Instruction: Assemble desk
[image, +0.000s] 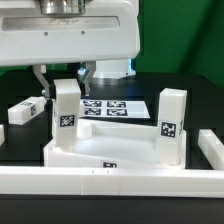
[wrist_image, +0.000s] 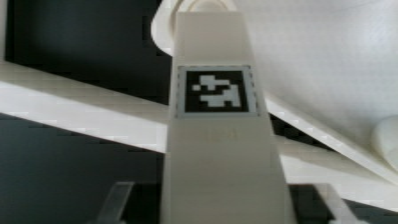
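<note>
- White plastic slab (image: 105, 150) of the desk lies flat on the table (image: 25, 142), just behind the long rail (image: 100, 182).
- Done so far, by my reading: two legs stand upright in its corners, the near-left leg (image: 66, 108) and the right leg (image: 172, 125). I cannot tell whether either is fully seated.
- Left to do: a loose leg (image: 27, 110) lies on the table at the exterior view's left. A white scrap at that edge may be the fourth, but I'm not sure.
- My hand (image: 63, 81) is closed on the near-left leg, most likely holding it.
- Only the wrist view shows that leg's tag (wrist_image: 217, 90) close up; both views show the dark fingers (wrist_image: 125, 205) flanking it.
- Only the exterior view shows the loose leg and the leg count.
</note>
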